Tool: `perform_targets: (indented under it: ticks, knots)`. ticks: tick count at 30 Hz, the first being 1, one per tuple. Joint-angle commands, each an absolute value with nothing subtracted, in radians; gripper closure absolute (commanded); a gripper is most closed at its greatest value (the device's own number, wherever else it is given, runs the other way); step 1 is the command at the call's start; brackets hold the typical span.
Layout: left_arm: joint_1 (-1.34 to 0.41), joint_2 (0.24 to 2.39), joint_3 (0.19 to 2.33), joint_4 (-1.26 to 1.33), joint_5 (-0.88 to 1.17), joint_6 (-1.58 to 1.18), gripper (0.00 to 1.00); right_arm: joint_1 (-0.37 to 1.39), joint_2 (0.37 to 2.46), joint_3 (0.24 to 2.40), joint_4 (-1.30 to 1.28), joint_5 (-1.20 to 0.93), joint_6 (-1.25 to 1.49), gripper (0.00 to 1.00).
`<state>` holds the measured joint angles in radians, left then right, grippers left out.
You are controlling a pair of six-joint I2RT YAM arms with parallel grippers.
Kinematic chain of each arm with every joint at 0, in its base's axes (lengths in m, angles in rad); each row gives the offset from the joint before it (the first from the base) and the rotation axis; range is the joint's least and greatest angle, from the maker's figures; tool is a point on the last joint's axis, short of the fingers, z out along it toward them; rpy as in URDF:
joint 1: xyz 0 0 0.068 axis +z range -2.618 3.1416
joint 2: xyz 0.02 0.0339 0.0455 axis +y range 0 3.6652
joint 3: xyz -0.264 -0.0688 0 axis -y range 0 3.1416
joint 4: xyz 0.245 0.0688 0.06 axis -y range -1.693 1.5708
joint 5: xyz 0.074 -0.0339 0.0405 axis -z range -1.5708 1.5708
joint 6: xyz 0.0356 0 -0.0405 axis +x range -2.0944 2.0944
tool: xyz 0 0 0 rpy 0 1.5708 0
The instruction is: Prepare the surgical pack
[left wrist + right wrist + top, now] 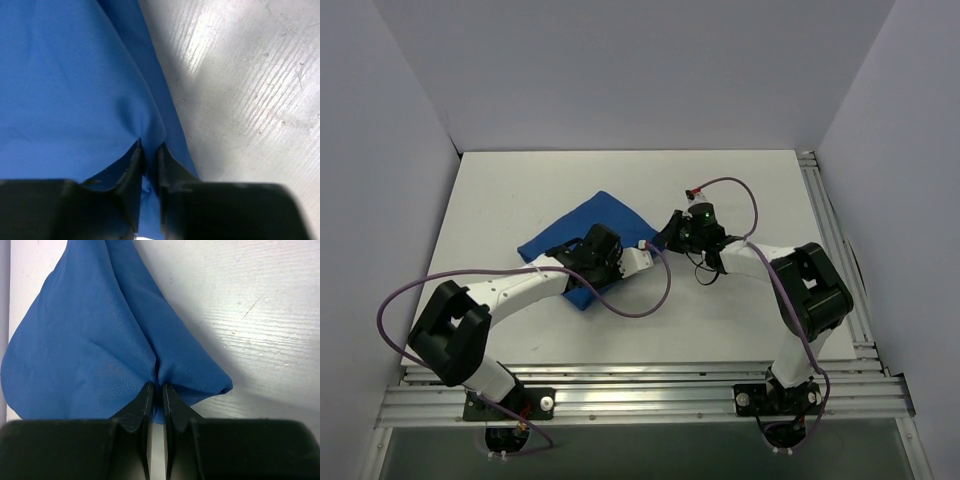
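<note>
The surgical pack lies as a royal-blue cloth on the white table, left of centre. The cloth is limp, with no contents to be seen. My left gripper sits over the cloth's near side. In the left wrist view it is shut on a raised fold of the blue cloth. My right gripper is at the cloth's right corner. In the right wrist view it is shut on a pinched pleat of the cloth, which bulges out to both sides of the jaws.
The white table is walled in grey on the left, back and right. An aluminium rail runs along the right edge and another along the near edge. Purple cables loop from both arms over the table.
</note>
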<state>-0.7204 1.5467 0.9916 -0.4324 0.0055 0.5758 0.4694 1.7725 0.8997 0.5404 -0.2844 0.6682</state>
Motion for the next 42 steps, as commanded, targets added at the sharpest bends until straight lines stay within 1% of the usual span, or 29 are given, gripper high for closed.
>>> perform_targets:
  ticks: [1, 2, 3, 11, 20, 27, 30, 31, 32, 34, 35, 36, 38, 39, 40, 41, 42]
  knots:
    - [-0.723, 1.505, 0.942, -0.425, 0.009, 0.583, 0.84, 0.463, 1.743, 0.870, 0.572, -0.285, 0.672, 1.00]
    - [-0.723, 1.500, 0.937, -0.423, 0.009, 0.584, 0.95, 0.457, 1.741, 0.868, 0.571, -0.284, 0.669, 1.00]
    - [-0.724, 1.494, 0.933, -0.422, 0.009, 0.587, 0.98, 0.454, 1.740, 0.868, 0.566, -0.279, 0.661, 1.00]
    - [-0.723, 1.451, 0.855, -0.445, 0.017, 0.641, 0.98, 0.410, 1.690, 0.839, 0.528, -0.235, 0.644, 1.00]
    - [-0.721, 1.447, 0.856, -0.454, 0.028, 0.649, 0.98, 0.419, 1.669, 0.831, 0.454, -0.249, 0.598, 1.00]
    - [-0.721, 1.443, 0.842, -0.469, 0.041, 0.664, 0.98, 0.414, 1.577, 0.802, 0.350, -0.198, 0.535, 1.00]
    - [-0.721, 1.440, 0.865, -0.497, 0.073, 0.661, 0.98, 0.416, 1.598, 0.824, 0.344, -0.282, 0.525, 0.88]
    - [-0.722, 1.434, 0.880, -0.505, 0.083, 0.660, 0.95, 0.416, 1.600, 0.828, 0.345, -0.297, 0.525, 0.80]
    - [-0.721, 1.421, 0.887, -0.520, 0.089, 0.660, 0.84, 0.413, 1.600, 0.828, 0.347, -0.307, 0.525, 0.76]
    - [-0.722, 1.401, 0.896, -0.538, 0.109, 0.663, 0.68, 0.405, 1.589, 0.834, 0.331, -0.319, 0.511, 0.67]
    - [-0.723, 1.378, 0.906, -0.560, 0.120, 0.663, 0.55, 0.397, 1.585, 0.848, 0.310, -0.325, 0.502, 0.65]
    - [-0.721, 1.365, 0.916, -0.572, 0.124, 0.664, 0.49, 0.391, 1.574, 0.859, 0.296, -0.331, 0.493, 0.63]
    - [-0.722, 1.330, 0.952, -0.633, 0.140, 0.660, 0.41, 0.380, 1.566, 0.909, 0.263, -0.348, 0.454, 0.52]
    - [-0.723, 1.319, 0.966, -0.652, 0.156, 0.657, 0.36, 0.373, 1.563, 0.934, 0.220, -0.351, 0.437, 0.50]
    - [-0.721, 1.306, 0.980, -0.672, 0.166, 0.655, 0.33, 0.368, 1.565, 0.958, 0.203, -0.359, 0.402, 0.46]
    - [-0.721, 1.283, 1.005, -0.713, 0.185, 0.653, 0.31, 0.362, 1.566, 1.009, 0.178, -0.367, 0.384, 0.45]
    - [-0.721, 1.275, 1.021, -0.733, 0.198, 0.649, 0.28, 0.353, 1.583, 1.034, 0.169, -0.377, 0.367, 0.40]
